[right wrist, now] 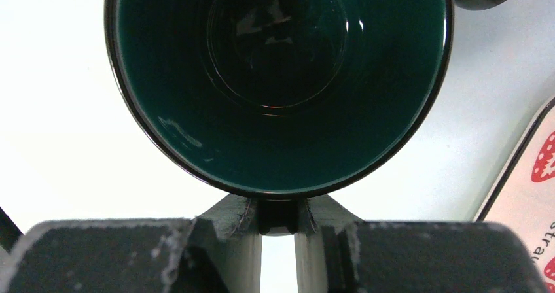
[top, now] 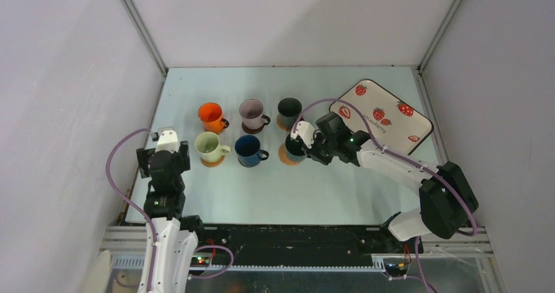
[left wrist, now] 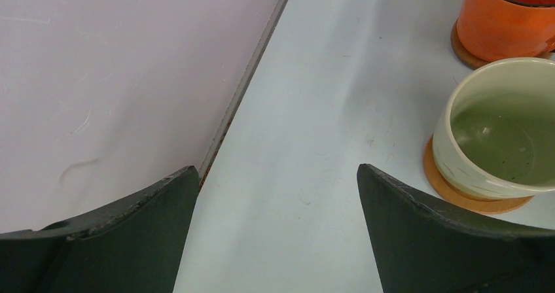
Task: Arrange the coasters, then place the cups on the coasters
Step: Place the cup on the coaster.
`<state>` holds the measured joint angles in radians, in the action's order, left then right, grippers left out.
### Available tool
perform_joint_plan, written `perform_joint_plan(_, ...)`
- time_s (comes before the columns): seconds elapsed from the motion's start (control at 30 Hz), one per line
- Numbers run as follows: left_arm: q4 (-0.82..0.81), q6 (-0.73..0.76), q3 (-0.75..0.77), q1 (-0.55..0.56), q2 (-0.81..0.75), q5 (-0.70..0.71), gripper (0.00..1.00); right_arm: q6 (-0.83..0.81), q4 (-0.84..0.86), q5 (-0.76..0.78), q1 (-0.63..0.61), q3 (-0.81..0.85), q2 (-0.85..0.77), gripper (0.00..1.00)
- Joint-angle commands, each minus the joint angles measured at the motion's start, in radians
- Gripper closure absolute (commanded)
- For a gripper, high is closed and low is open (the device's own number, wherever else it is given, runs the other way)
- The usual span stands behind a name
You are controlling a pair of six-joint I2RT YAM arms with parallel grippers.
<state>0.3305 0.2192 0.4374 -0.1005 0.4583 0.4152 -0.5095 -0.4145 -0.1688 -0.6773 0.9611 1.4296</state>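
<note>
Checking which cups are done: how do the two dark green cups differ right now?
The back dark green cup stands free, with no gripper on it; the front dark green cup has its handle pinched by the right gripper. The back one is in the far row beside the mauve-white cup; the front one is in the near row over a tan coaster, though I cannot tell whether it is resting on it. Both are upright and the same dark green.

Tiny script on strawberry-print tray (top: 384, 97), only partly legible; no other text legible.
</note>
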Motion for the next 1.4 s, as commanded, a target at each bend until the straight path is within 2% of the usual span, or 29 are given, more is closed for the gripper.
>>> perform_joint_plan(0.0, -0.033, 0.010, 0.014, -0.004, 0.004, -0.009, 0.02, -0.012, 0.062, 0.001, -0.011, 0.018, -0.004, 1.00)
perform_joint_plan(0.53, -0.038, 0.016, 0.019, -0.004, 0.095, -0.013, 0.02, -0.027, 0.065, 0.053, -0.025, 0.019, 0.016, 1.00)
perform_joint_plan(1.37, -0.040, 0.015, 0.021, -0.005, 0.096, -0.008, 0.02, -0.026, 0.064, 0.039, -0.046, 0.019, 0.016, 1.00)
